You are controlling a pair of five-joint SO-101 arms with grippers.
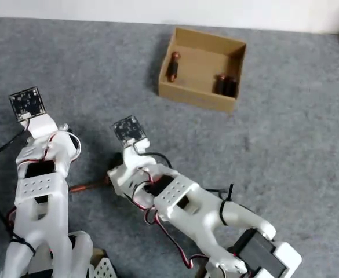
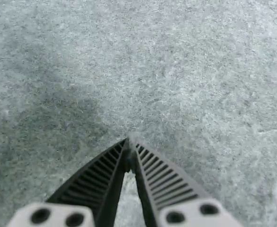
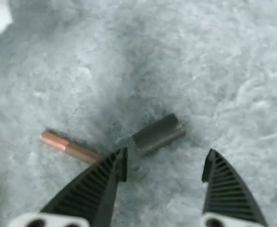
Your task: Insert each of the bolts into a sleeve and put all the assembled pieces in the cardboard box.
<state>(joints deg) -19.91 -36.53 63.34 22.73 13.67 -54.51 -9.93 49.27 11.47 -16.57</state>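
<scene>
Over on the near side of the grey worktop (image 1: 285,150), the right claw (image 3: 166,158) hangs spread wide above a copper bolt (image 3: 69,146) and a dark sleeve (image 3: 157,134) lying at an angle; the left claw (image 2: 129,146) is pinched together over bare felt, and assembled pieces (image 1: 173,65) lie in the cardboard box (image 1: 195,97) farther back

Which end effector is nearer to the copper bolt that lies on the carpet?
Right. The right end effector hangs open just over the copper bolt; the left end effector is shut over bare carpet, away from it.
</scene>
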